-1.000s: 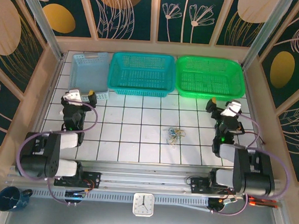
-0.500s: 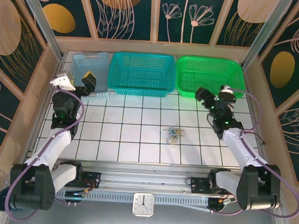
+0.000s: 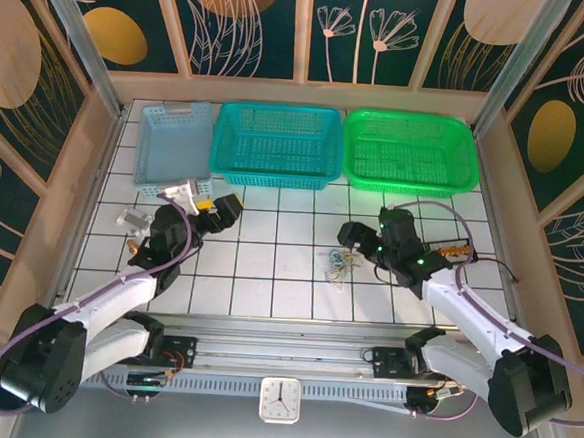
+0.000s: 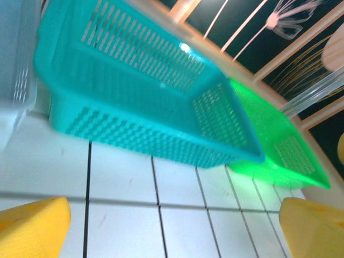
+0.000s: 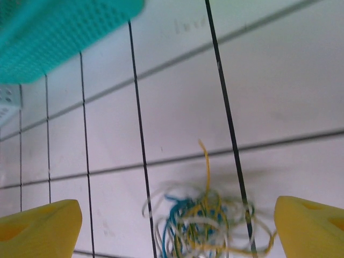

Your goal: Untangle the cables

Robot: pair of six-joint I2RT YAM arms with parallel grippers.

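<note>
Blue, whitish and yellow cables (image 3: pixel 340 264) lie knotted mid-table (image 3: pixel 268 277). My right pincer (image 3: pixel 357 238) hangs just beside them, released and empty. My left pincer (image 3: pixel 215 212) is released too, well apart. Untangling not yet begun.

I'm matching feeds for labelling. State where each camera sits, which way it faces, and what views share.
Top external: above and behind the arm bases, looking down on the table and the cables; both arms show, with left gripper and right gripper.
Left wrist: low over the tiles, facing the teal basket and green basket; its yellow fingertips show, wide apart.
Right wrist: angled down at the cables; its yellow fingertips flank them.
Shared: the cables in top and right wrist; the teal basket in all three.
</note>
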